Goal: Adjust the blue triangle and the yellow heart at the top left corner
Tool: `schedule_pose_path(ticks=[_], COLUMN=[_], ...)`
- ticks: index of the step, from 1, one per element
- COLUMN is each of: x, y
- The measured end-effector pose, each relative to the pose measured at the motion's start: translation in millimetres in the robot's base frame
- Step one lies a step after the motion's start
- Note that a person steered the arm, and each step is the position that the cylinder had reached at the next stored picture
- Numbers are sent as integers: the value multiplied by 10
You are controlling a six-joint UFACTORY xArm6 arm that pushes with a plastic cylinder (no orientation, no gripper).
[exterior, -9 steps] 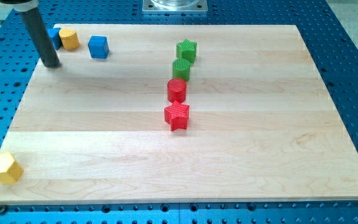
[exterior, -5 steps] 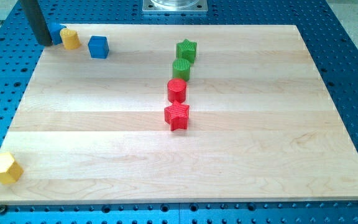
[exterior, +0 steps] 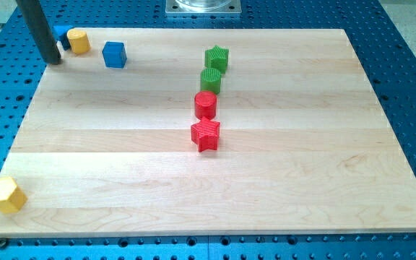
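The blue triangle [exterior: 64, 33] sits at the board's top left corner, partly hidden behind my dark rod. The yellow heart [exterior: 79, 42] rests against its right side. My tip [exterior: 53, 60] is at the board's left edge, just below and left of the blue triangle, close to it; I cannot tell whether it touches.
A blue cube [exterior: 114, 54] lies right of the heart. A green star [exterior: 217, 58], a green block [exterior: 210, 80], a red cylinder [exterior: 205, 105] and a red star [exterior: 206, 134] form a column mid-board. A yellow hexagon [exterior: 6, 194] sits at the bottom left corner of the wooden board [exterior: 302, 180].
My tip went up and left to the blue triangle, then came back down slightly. The yellow heart shifted a little up and left.
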State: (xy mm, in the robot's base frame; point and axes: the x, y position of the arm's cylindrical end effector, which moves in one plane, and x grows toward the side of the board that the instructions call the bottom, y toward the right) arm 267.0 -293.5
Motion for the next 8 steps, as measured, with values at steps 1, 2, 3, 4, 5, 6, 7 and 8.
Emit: schedule_pose_path(ticks=[1, 2, 3, 4, 5, 6, 7, 8], x=[-191, -121, 81, 190, 226, 118, 294, 792], y=[185, 190, 586, 736, 337, 800, 703, 901])
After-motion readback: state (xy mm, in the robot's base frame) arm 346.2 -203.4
